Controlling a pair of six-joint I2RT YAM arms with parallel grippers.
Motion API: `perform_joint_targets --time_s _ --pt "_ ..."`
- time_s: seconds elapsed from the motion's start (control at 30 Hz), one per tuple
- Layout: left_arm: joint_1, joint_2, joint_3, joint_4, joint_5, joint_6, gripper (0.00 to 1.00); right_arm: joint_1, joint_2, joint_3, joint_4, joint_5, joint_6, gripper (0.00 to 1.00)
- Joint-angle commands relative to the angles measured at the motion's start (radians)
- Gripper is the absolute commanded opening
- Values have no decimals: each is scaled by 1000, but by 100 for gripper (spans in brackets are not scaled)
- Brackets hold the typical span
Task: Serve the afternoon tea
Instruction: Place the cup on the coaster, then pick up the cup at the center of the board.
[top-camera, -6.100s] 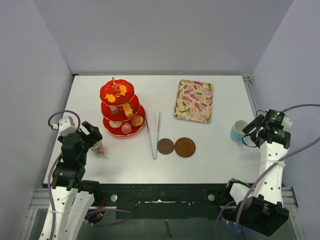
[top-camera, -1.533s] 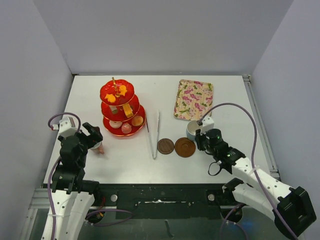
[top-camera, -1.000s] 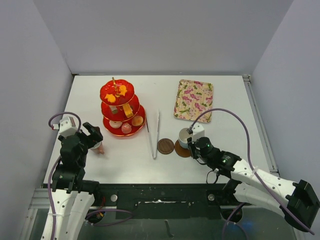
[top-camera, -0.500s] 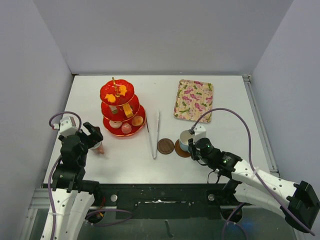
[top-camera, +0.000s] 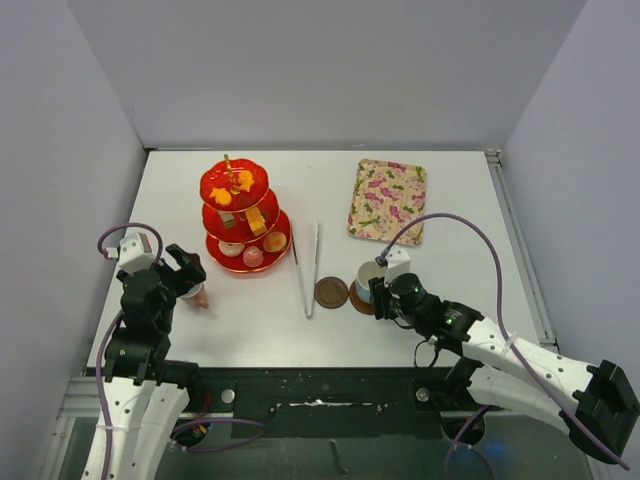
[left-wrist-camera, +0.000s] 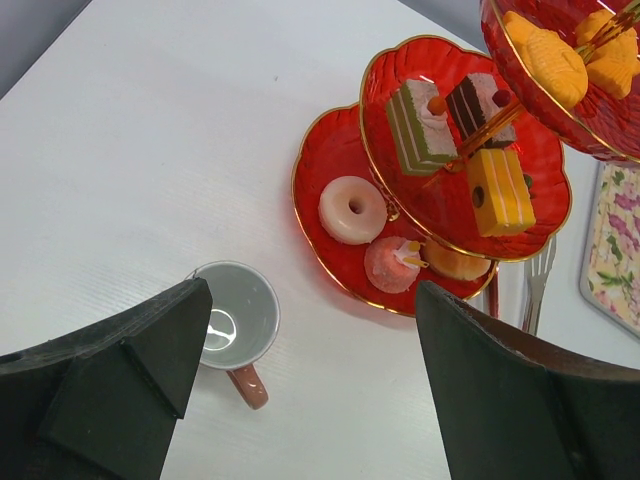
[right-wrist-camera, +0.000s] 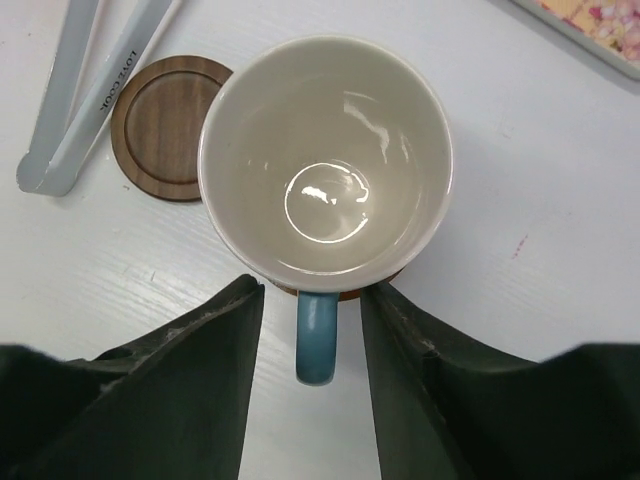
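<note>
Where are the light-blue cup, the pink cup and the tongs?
light-blue cup (right-wrist-camera: 325, 190), right wrist view, inside bottom of the bowl.
pink cup (left-wrist-camera: 232, 318), left wrist view, inside of the bowl.
tongs (top-camera: 308, 302), top external view, near the joined end.

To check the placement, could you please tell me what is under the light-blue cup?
A round brown saucer lies under the light-blue cup. Only a thin edge of it shows at the cup's near side; the rest is covered.
</note>
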Motion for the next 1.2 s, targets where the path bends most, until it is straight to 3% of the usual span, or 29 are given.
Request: perform_joint_targets --time_s 0.0,0.27,0.43,0.53,0.67,0.93,1.17 --pt "5 2 6 58 9 10 81 8 -28 94 -6 30 12 48" --pt "8 8 6 55 -17 -14 81 8 -110 210 -87 45 30 61" --pt "12 18 11 39 -69 -47 81 8 -134 324 -76 72 144 71" --pt "17 37 18 28 -80 -61 81 9 -93 364 59 -108 70 69" --pt "28 58 20 24 -79 -71 81 27 52 346 286 -308 16 67" --pt "47 44 38 -18 -183 -107 81 243 397 451 496 -113 -245 67" --pt "55 11 85 -116 -355 -190 81 301 693 567 669 -106 -279 67"
